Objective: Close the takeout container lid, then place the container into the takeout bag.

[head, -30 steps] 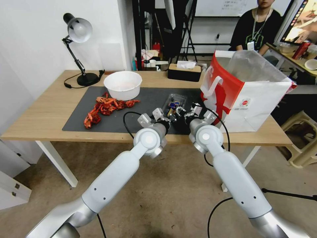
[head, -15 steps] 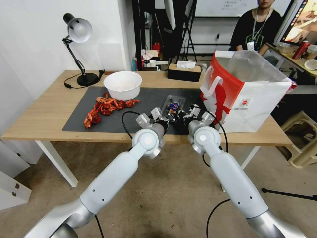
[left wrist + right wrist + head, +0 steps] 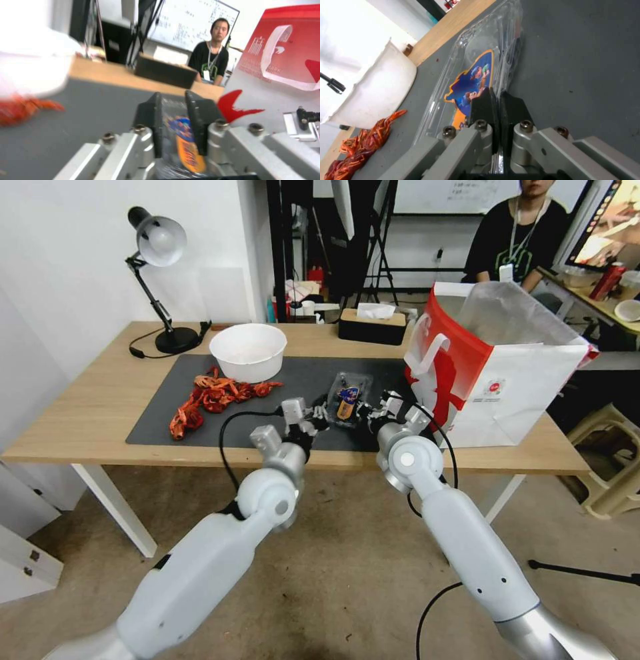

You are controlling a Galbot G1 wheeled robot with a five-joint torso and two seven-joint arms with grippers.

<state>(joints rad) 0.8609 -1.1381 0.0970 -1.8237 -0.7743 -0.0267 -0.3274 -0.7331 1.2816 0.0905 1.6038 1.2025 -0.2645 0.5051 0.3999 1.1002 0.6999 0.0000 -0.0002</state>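
The takeout container (image 3: 345, 403) lies flat on the dark mat just left of the takeout bag (image 3: 507, 380). Its lid (image 3: 473, 80) is down, with the orange-blue label facing up. My right gripper (image 3: 371, 411) is at the container's right edge, and in the right wrist view its fingers (image 3: 483, 105) are pressed together on the clear plastic rim. My left gripper (image 3: 319, 413) is at the container's left side. Its fingers (image 3: 156, 117) stand a little apart, and the label (image 3: 182, 135) shows through the gap beyond them. The container looks empty around the label.
A round white bowl (image 3: 248, 351) and a pile of red-orange strips (image 3: 213, 397) sit on the left of the mat (image 3: 200, 420). A desk lamp (image 3: 160, 247) and a dark tissue box (image 3: 372, 323) stand at the back. The table's front edge runs just below the grippers.
My left arm has drawn back and swung to the left, away from the container's top. The lid has come down flat with its label up. The right gripper has stayed at the container's right edge.
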